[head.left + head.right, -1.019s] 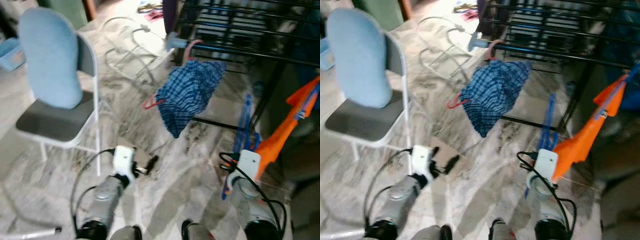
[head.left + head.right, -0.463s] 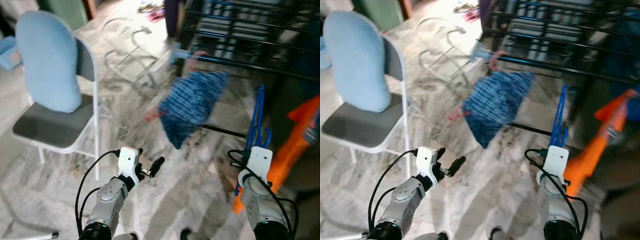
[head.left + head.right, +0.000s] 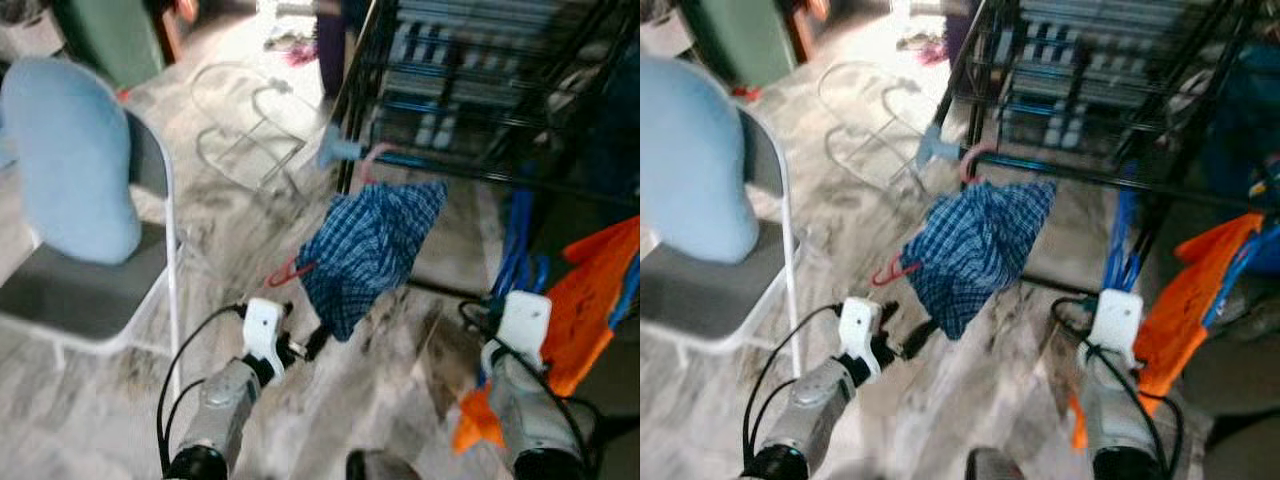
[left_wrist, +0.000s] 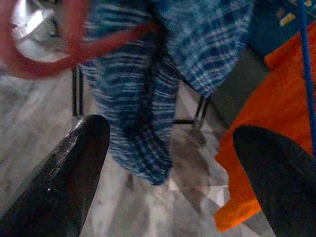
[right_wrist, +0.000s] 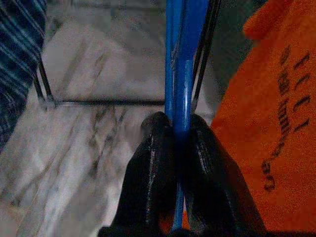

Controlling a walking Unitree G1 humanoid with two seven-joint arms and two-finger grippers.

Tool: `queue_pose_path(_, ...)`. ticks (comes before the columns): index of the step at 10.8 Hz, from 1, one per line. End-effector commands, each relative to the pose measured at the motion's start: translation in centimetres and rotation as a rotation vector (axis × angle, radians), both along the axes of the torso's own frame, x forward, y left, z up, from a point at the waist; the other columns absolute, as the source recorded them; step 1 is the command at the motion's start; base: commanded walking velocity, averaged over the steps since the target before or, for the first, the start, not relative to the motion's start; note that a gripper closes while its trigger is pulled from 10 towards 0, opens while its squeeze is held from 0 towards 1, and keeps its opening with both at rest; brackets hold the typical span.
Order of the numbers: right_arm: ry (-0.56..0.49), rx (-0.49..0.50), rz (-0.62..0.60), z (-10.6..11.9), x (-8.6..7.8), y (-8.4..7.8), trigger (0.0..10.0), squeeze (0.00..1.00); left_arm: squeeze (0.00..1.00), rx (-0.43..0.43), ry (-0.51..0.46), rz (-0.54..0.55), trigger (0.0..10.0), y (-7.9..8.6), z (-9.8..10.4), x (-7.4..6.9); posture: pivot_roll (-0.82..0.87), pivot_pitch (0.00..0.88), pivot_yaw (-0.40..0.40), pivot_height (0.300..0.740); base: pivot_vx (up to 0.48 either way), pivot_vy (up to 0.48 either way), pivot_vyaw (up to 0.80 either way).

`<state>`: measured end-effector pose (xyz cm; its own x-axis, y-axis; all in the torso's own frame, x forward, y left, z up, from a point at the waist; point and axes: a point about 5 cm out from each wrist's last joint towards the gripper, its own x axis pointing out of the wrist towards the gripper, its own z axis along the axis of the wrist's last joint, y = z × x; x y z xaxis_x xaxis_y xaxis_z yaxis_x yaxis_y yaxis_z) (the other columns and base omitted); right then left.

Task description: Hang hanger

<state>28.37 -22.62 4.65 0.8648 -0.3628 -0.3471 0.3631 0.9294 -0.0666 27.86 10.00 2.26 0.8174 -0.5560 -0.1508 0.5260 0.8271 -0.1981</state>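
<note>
A floor [image 3: 370, 400] of grey-veined marble is seen, and on it a black drying rack [image 3: 1110, 90] stands ahead of the robot. A folding chair [image 3: 110, 300] with a pale blue backrest is placed to the robot's left. A white wire frame [image 3: 245, 125] lies on the floor beyond it.

The blue hanger [image 5: 181, 74] is gripped by the right gripper [image 5: 174, 136], whose two fingers are pressed tight against it from both sides. The hanger is held upright in front of the rack's lower bar, with its long axis running from the gripper up toward the rack. Its upper end is blurred, so the hook cannot be made out.

An orange garment [image 3: 1180, 300] hangs just beside the hanger, on the robot's right. A blue checked cloth [image 3: 370, 250] on a red hanger [image 4: 69, 44] hangs from the rack's front bar. Near this cloth the left gripper [image 4: 173, 168] is held with fingers wide apart and nothing between them.
</note>
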Motion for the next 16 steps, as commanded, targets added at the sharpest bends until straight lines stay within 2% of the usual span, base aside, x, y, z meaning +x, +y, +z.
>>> queue_pose_path(1,0.027,0.01,0.011,-0.6,-0.4,0.7,10.0,0.0,0.0,0.018,0.033,0.008,10.0,0.7,-0.9,-0.7,-0.11,0.198,0.007,0.74,0.0,0.0,0.0)
queue_pose_path(3,-0.049,-0.011,-0.032,0.6,-0.8,0.7,10.0,0.0,0.0,0.032,0.046,-0.002,10.0,0.6,-1.4,-1.2,-0.11,0.217,0.008,0.74,0.0,0.0,0.0)
queue_pose_path(5,-0.105,-0.032,-0.015,2.3,-0.7,0.8,10.0,0.0,0.0,0.037,0.051,-0.009,10.0,0.7,-1.6,-1.6,-0.12,0.225,0.008,0.74,0.0,0.0,0.0)
queue_pose_path(7,-0.172,-0.03,0.027,4.6,0.3,0.6,10.0,0.0,0.0,0.048,0.068,-0.024,10.0,0.9,-2.2,-2.0,-0.12,0.225,0.012,0.74,0.0,0.0,0.0)
queue_pose_path(8,-0.184,-0.024,0.029,5.0,0.5,0.5,10.0,0.0,0.0,0.05,0.07,-0.027,10.0,0.9,-2.3,-2.0,-0.12,0.226,0.012,0.74,0.0,0.0,0.0)
queue_pose_path(9,-0.23,-0.038,0.087,6.7,1.7,0.6,10.0,0.0,0.0,0.06,0.095,-0.023,10.0,1.1,-2.8,-2.2,-0.12,0.221,0.011,0.74,0.0,0.0,0.0)
queue_pose_path(10,-0.234,-0.071,0.146,7.3,2.4,0.8,10.0,0.0,0.0,0.072,0.127,-0.019,10.0,1.3,-3.4,-2.4,-0.12,0.214,0.01,0.74,0.0,0.0,0.0)
queue_pose_path(11,-0.222,-0.057,0.182,7.8,3.1,0.8,10.0,0.0,0.0,0.081,0.147,-0.02,10.0,1.4,-3.8,-2.5,-0.12,0.208,0.006,0.74,0.0,0.0,0.0)
queue_pose_path(12,-0.185,0.007,0.207,9.0,4.7,0.5,10.0,0.0,0.0,0.1,0.186,-0.008,10.0,2.0,-4.3,-2.6,-0.11,0.205,0.004,0.74,0.0,0.0,0.0)
queue_pose_path(14,-0.164,0.059,0.192,9.9,5.7,0.4,10.0,0.0,0.0,0.12,0.22,0.004,10.0,2.4,-4.9,-3.0,-0.1,0.204,0.0,0.74,0.0,0.0,0.0)
queue_pose_path(16,-0.142,0.127,0.197,9.9,6.2,0.9,10.0,0.0,0.0,0.157,0.29,0.027,10.0,3.4,-6.0,-4.0,-0.1,0.206,-0.002,0.74,0.0,0.0,0.0)
